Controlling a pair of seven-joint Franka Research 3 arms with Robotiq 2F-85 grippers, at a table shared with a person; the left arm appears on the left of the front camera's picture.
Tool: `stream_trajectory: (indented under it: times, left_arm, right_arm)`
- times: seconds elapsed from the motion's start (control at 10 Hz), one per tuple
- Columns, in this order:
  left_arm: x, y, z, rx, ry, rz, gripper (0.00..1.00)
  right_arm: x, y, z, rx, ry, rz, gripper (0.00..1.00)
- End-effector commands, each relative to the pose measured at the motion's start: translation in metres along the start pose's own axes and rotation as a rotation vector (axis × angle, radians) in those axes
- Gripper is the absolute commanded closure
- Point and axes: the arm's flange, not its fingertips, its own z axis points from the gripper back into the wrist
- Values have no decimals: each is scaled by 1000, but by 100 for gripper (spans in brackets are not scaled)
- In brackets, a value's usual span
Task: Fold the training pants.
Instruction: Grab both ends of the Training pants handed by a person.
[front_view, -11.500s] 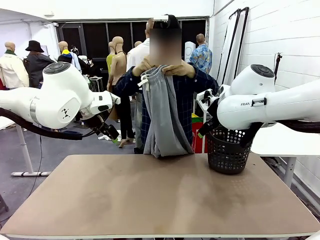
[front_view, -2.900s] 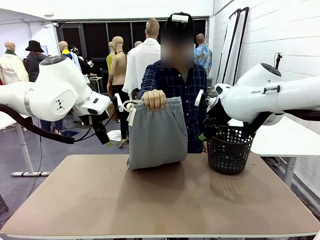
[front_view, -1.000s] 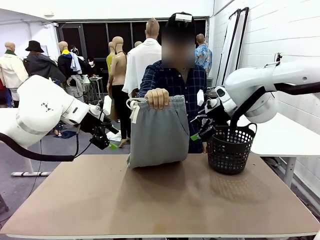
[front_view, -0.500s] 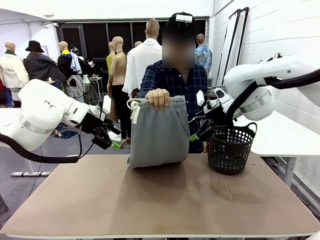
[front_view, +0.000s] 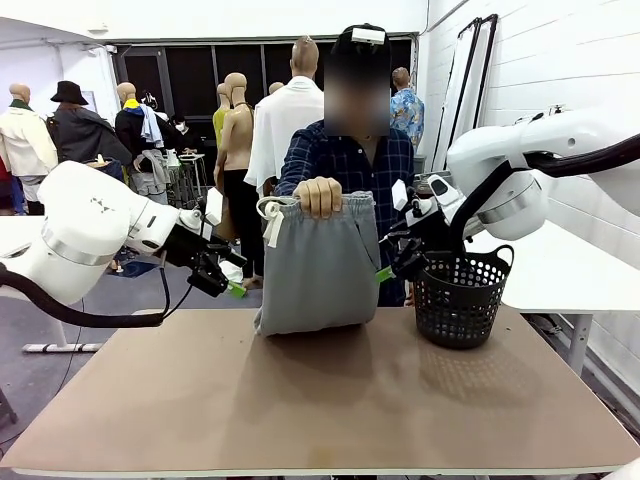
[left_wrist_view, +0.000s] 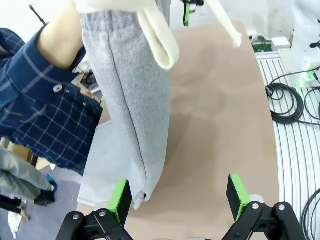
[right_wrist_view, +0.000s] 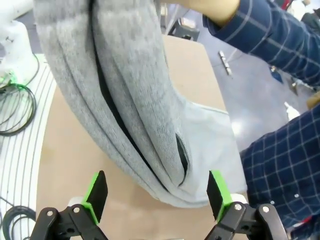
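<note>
A person behind the table holds up the light grey training pants (front_view: 318, 265) by the waistband with one hand (front_view: 319, 196); the lower end rests bunched on the far side of the table. The white drawstring (front_view: 270, 218) dangles at the left. My left gripper (front_view: 222, 283) hovers open just left of the pants; in the left wrist view its green-padded fingers (left_wrist_view: 120, 200) frame the pants' lower edge (left_wrist_view: 135, 130). My right gripper (front_view: 392, 260) stands open just right of the pants. In the right wrist view the hanging fabric (right_wrist_view: 130, 100) lies between its pads (right_wrist_view: 96, 194).
A black mesh basket (front_view: 462, 298) stands on the brown table (front_view: 320, 400) at the far right, below the right arm. The table's near half is bare. Cables lie on the floor beside the table (left_wrist_view: 295, 100).
Both grippers have edged inward toward the pants, the left one rightward, the right one leftward. The person has lowered the pants onto the table and now holds them with one hand.
</note>
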Motion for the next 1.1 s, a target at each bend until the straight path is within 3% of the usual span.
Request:
stream_trajectory:
  times: [0.0, 0.4, 0.7, 1.0]
  left_arm:
    - [-5, 8, -18, -28, -75, -52, 0]
    - [0, 16, -37, -49, -152, -126, 0]
    - [5, 21, -39, 31, -194, -114, 0]
    - [9, 19, -35, 82, -208, -102, 0]
  right_arm:
    - [-2, -5, -1, 5, -71, 34, 0]
    - [-2, -2, -1, -16, -157, 80, 0]
    - [-1, -1, 1, -4, -253, 115, 0]
    - [0, 0, 4, 2, -279, 124, 0]
